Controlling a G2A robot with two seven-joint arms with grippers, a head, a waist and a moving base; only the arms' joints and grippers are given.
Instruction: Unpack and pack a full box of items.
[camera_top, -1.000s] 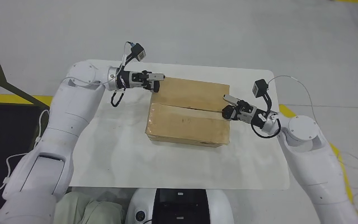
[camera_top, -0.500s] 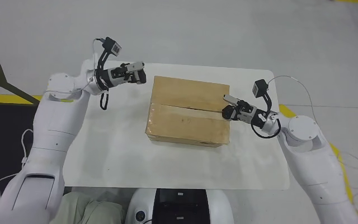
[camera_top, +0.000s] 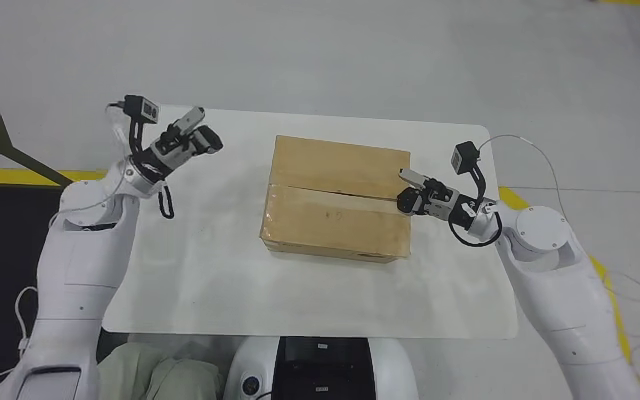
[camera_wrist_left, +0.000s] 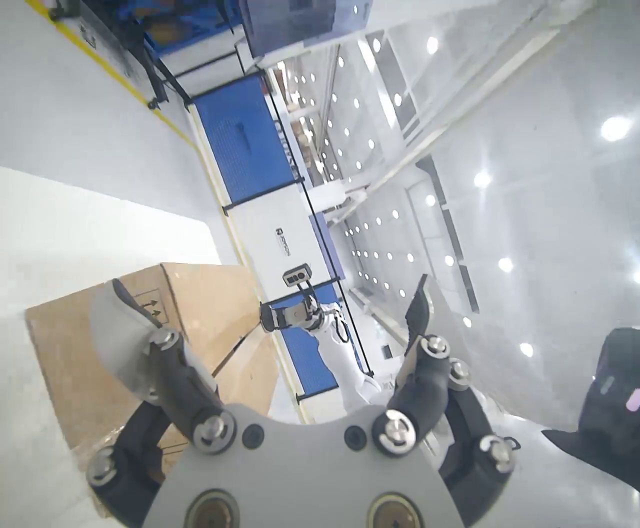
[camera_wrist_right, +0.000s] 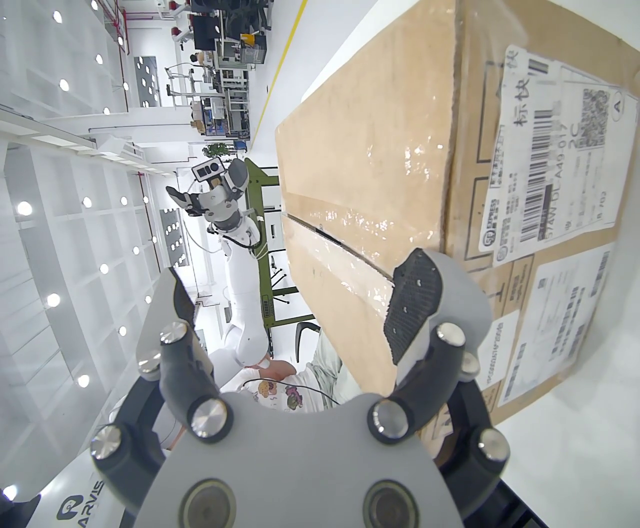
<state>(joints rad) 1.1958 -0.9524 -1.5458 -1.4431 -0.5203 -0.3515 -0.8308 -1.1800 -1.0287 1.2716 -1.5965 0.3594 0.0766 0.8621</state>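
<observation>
Left gripper (camera_top: 205, 137) spread, swung clear of box (camera_top: 335, 215), right gripper (camera_top: 402, 192) unmoved at its edge, seemingly released.

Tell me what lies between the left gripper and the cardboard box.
In the top view, only a bare stretch of white table separates the left gripper from the cardboard box.

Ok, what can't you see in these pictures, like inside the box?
Inside the box: top view, its shut flaps cover everything.
Whether the right gripper touches the box: top view too small; right wrist view, its finger covers the spot.
Part of the box's side: left wrist view, the left gripper's finger blocks it.
</observation>
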